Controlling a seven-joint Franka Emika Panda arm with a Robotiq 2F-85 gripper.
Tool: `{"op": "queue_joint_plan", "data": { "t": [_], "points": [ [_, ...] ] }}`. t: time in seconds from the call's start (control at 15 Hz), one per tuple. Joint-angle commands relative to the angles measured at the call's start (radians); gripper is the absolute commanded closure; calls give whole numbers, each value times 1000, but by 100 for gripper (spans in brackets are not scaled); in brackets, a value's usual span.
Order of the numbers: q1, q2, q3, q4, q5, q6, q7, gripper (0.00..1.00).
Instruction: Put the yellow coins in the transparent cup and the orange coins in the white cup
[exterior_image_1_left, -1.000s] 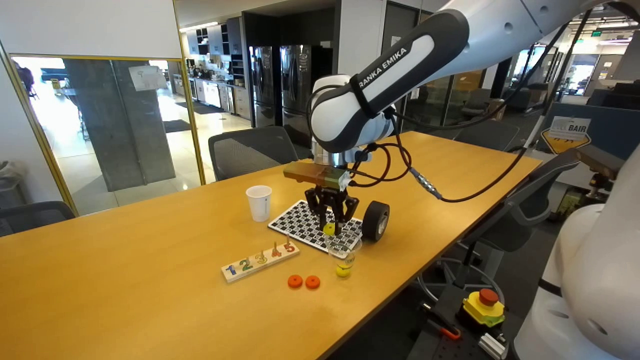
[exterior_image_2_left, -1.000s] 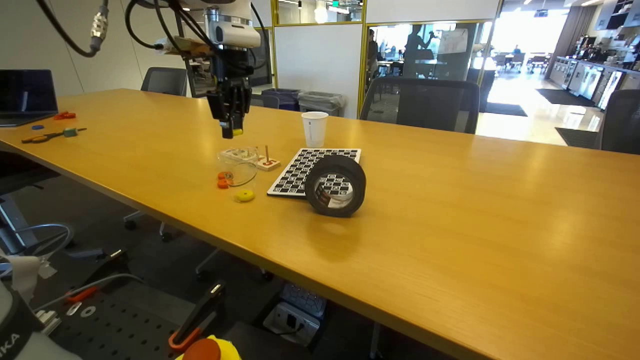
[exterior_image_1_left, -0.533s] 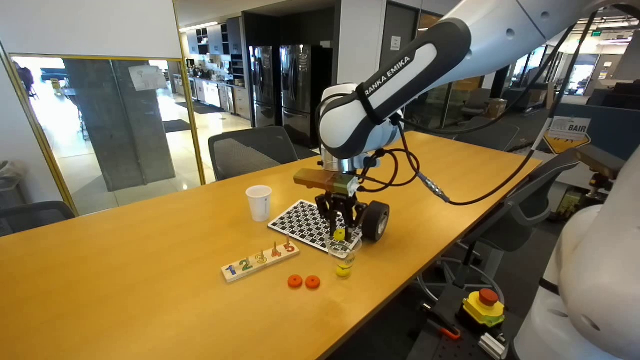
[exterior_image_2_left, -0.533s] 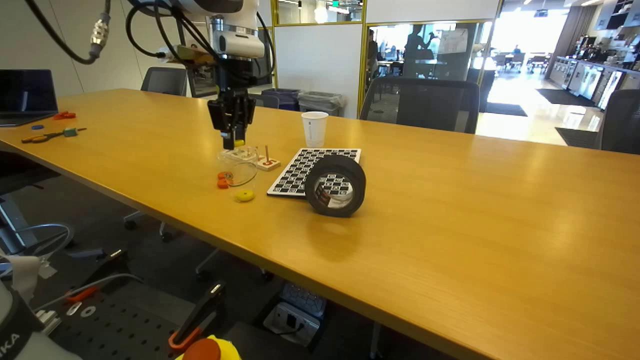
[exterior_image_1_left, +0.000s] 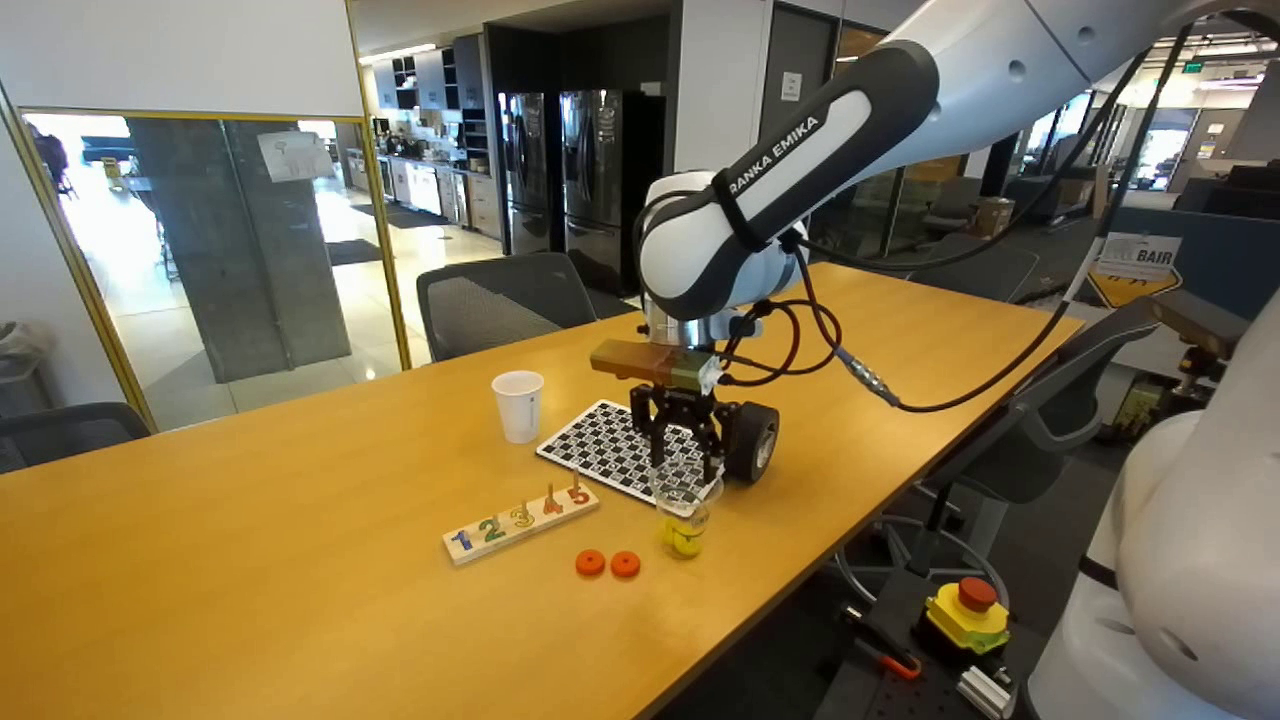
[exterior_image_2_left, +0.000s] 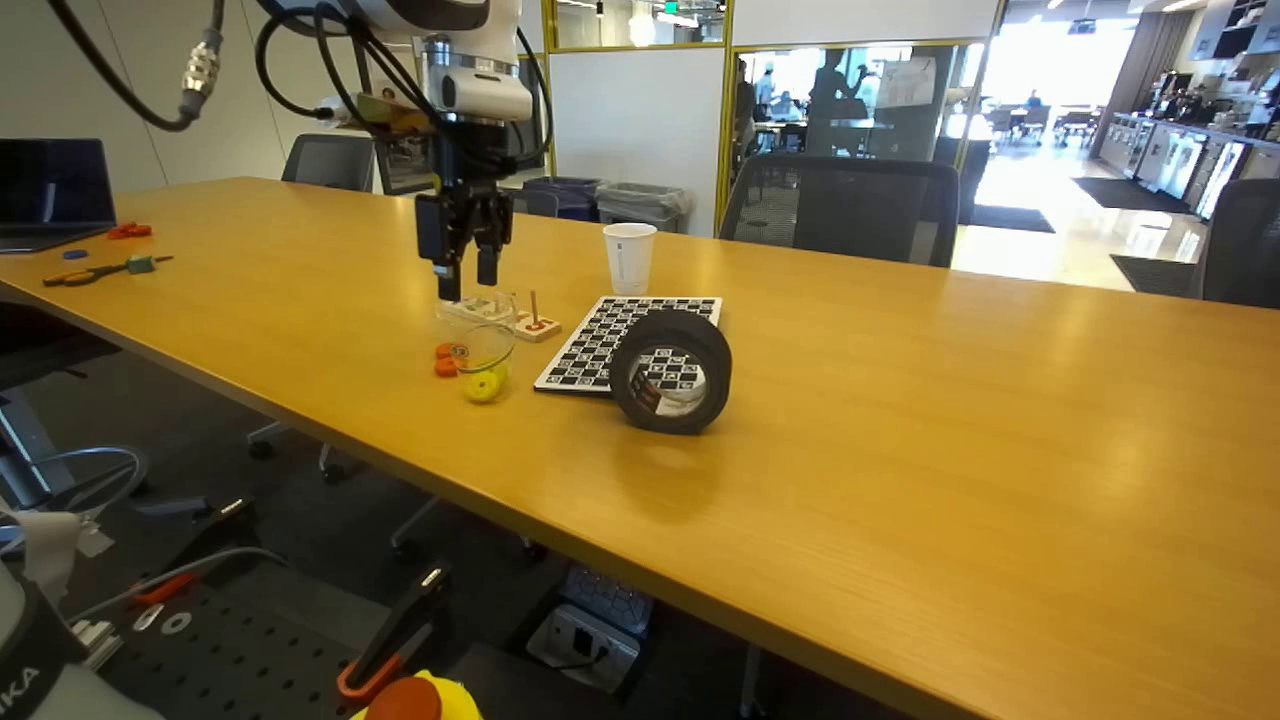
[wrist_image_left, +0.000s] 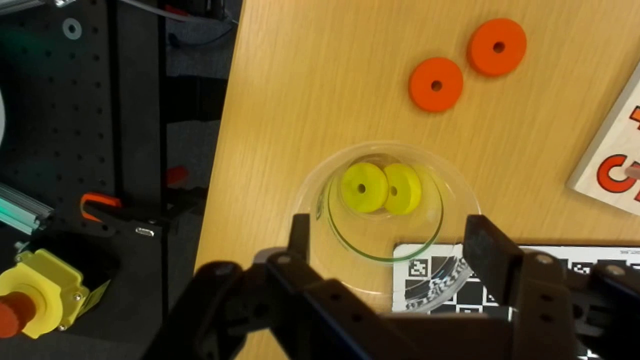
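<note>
In an exterior view, a Franka Emika arm (exterior_image_1_left: 800, 150) is cut off at upper right; its Robotiq gripper (exterior_image_1_left: 684, 467), at center, hides part of a checkered board (exterior_image_1_left: 600, 445). A wood-toned table (exterior_image_1_left: 280, 570) spans the frame, with a mesh chair (exterior_image_1_left: 505, 305) beyond it and refrigerators (exterior_image_1_left: 600, 165) at upper center. A white cup (exterior_image_1_left: 518, 412) stands upright left of center; two orange coins (exterior_image_1_left: 590, 563) lie at lower center, near an upright transparent cup (exterior_image_1_left: 692, 512).

In an exterior view, a laptop (exterior_image_2_left: 55, 190) is cropped at the left edge, and a black tape roll (exterior_image_2_left: 718, 372) on edge blocks part of the board. The transparent cup's walls are faint against the table. A kitchen counter (exterior_image_2_left: 1200, 150) recedes at upper right.

In the wrist view, the gripper's fingers (wrist_image_left: 299, 237) blur at the bottom of the frame, and a numbered peg board (wrist_image_left: 600, 155) is cut off at right. The fingers stand wide apart, nothing in their hold, above the cup; inside it, at center, two bright yellow coins (wrist_image_left: 365, 187) with center holes touch side by side. Whether either lies flat is unclear. The orange coins, also holed, lie just beside each other.
</note>
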Motion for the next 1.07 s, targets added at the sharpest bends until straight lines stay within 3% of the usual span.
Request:
{"op": "queue_joint_plan", "data": {
  "t": [0.0,0.47,1.0],
  "points": [
    [-15,-11,20,0,21,15,-26,0],
    [13,-42,67,26,77,9,-12,0],
    [75,11,177,40,211,93,188,0]
  ]
}}
